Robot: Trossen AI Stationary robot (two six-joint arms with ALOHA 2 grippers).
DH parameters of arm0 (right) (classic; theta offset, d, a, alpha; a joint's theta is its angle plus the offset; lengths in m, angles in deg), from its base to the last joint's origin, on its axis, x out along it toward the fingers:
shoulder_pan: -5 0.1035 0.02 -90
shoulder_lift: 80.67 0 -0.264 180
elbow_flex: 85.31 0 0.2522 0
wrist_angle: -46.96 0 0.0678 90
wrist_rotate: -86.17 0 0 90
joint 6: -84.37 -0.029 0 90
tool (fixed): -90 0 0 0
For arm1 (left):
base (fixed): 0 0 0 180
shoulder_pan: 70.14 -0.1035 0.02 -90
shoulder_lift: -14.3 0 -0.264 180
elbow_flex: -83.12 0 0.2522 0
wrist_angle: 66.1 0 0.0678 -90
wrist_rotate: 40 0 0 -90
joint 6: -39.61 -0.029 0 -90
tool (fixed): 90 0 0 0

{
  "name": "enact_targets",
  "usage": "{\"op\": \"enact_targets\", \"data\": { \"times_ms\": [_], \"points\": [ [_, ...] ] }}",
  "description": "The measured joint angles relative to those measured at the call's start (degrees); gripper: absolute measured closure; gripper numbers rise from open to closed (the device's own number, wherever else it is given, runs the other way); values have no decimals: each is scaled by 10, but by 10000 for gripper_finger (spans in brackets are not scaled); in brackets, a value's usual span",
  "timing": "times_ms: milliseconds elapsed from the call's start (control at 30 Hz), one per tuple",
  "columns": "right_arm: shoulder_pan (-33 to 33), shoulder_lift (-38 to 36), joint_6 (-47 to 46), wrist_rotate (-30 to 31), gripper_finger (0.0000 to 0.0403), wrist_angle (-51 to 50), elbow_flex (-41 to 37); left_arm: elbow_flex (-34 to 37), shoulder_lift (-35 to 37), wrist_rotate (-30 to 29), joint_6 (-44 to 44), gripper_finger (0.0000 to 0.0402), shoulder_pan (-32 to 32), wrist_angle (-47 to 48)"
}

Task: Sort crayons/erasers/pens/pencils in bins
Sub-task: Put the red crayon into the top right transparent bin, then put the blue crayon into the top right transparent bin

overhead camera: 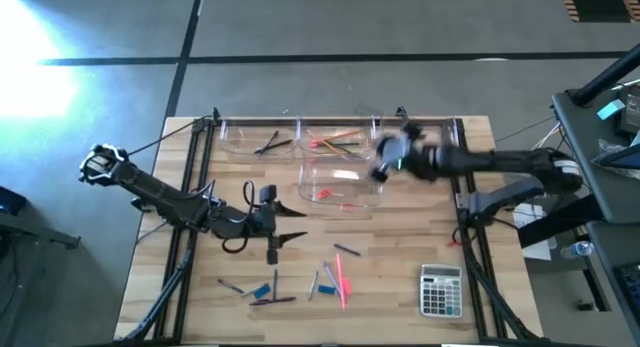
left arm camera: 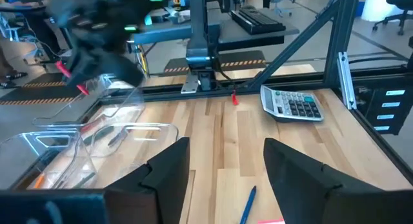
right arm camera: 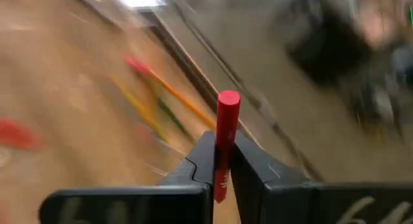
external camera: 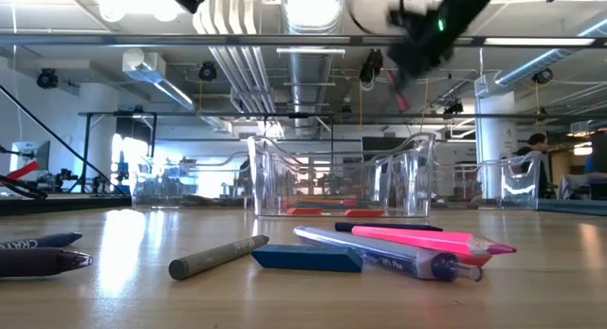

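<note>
My right gripper [overhead camera: 383, 165] is above the clear bins, shut on a red crayon [right arm camera: 227, 114]. It also shows high in the low view [external camera: 417, 40]. One bin [overhead camera: 340, 182] stands nearer and holds red erasers. Behind it, the far row has a bin with dark pens [overhead camera: 262, 140] and a bin with orange and yellow pencils [overhead camera: 335, 139]. My left gripper [overhead camera: 290, 237] is open and empty high over the table's left middle. Its fingers [left arm camera: 164, 175] frame bare wood. Loose pens, a blue eraser [overhead camera: 262, 290] and a pink stick [overhead camera: 345, 277] lie near the front. My right gripper pinches the red crayon's shaft [right arm camera: 223, 146] between its two fingers. The crayon lies along the fingers, and its flat round end [right arm camera: 228, 98] sticks out past the fingertips. In the low view the crayon [external camera: 396, 87] slants down below the gripper, lifted clear above the bins.
A grey calculator [overhead camera: 440, 290] lies at the front right. Black frame rails [overhead camera: 205, 157] run along the table's left and right sides. In the low view a grey crayon [external camera: 218, 256], a blue eraser [external camera: 308, 258] and a pink stick [external camera: 427, 239] lie in front.
</note>
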Motion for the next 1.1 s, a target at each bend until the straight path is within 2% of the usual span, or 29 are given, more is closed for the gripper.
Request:
{"op": "enact_targets", "data": {
  "times_ms": [100, 233, 300, 433, 633, 800, 933, 1100],
  "points": [
    [-123, -16, 3, -78, 382, -57, -3, 0, -1, 0, 0, 217, 0, 0],
    [-250, -23, 5, -197, 367, -63, -8, 0, -1, 1, 0, 217, 0, -2],
    [-288, -18, 6, -225, 345, -64, -10, 0, -1, 1, 0, 217, 0, -1],
    [-314, -11, 29, -230, 286, -65, -10, 0, -1, 1, 0, 217, 0, 0],
    [-312, -10, 25, -230, 202, -92, 6, 0, -1, 1, 4, 217, 0, 0],
    [-281, -23, -12, -255, 175, -156, 46, 1, -1, 2, 5, 217, 0, 0],
    [-208, -58, -40, -320, 176, -150, 50, 1, -1, 2, 5, 217, 0, 1],
    [-70, -104, -67, -321, 183, -99, 18, 0, -1, 2, 4, 217, 0, 3]
  ]
}}
